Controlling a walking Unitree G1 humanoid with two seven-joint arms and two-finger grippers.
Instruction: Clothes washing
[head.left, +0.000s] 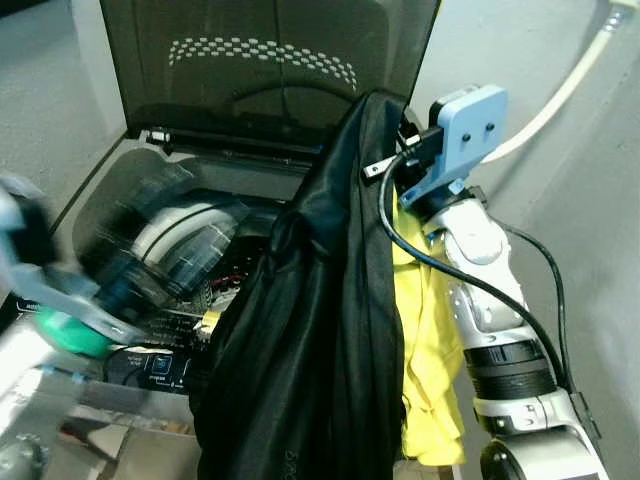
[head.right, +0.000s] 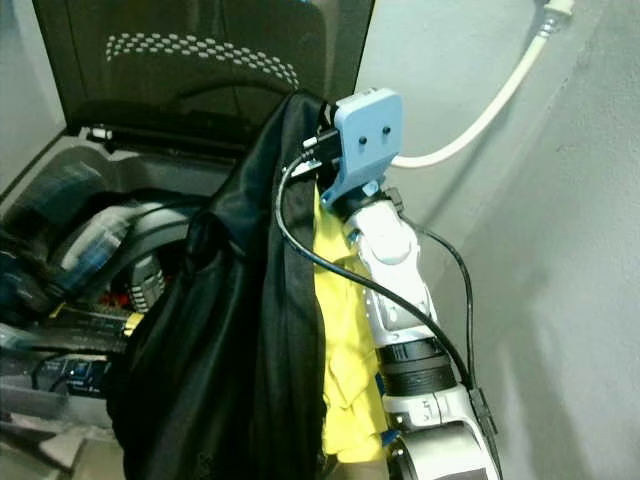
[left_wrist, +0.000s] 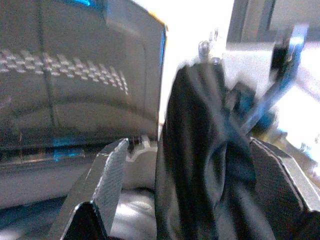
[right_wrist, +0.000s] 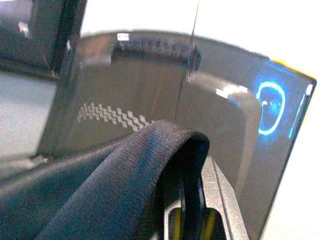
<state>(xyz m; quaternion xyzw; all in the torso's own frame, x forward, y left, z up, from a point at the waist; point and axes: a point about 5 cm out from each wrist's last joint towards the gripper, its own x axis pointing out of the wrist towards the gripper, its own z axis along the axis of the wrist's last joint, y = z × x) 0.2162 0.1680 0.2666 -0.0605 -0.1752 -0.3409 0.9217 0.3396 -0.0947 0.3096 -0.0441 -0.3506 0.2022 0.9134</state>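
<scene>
At the open top-loading washing machine (head.left: 150, 190), its dark lid (head.left: 260, 70) tilted up at the back, my left gripper (head.left: 60, 290) sweeps in blurred over the near left rim; seen along my left wrist, its two black fingers (left_wrist: 107, 175) stand apart, with a fold of cloth hanging between them and nothing pinched. Below it lies the drum mouth (head.left: 190, 245), a pale ring with some dark laundry inside.

At centre hangs the black garment (head.left: 320, 300), a long drape whose top sits well above the lid's lower edge and whose hem falls in front of the machine's front panel (head.left: 150, 370), outside the tub. Just to its right a yellow garment (head.left: 425, 340) hangs against my right forearm. My right gripper (head.left: 385, 150), raised beside the blue wrist camera (head.left: 465, 125), is clamped on the top fold of the black cloth (right_wrist: 150, 150), which loops over the jaws in the right wrist view.

My judgement: the load is lifted but not yet over the drum. To do this well I should carry the right arm leftward until the hem clears the rim, steady the hanging cloth with the open left jaws, and release only once both garments hang over the opening; the yellow one may slip off early.
</scene>
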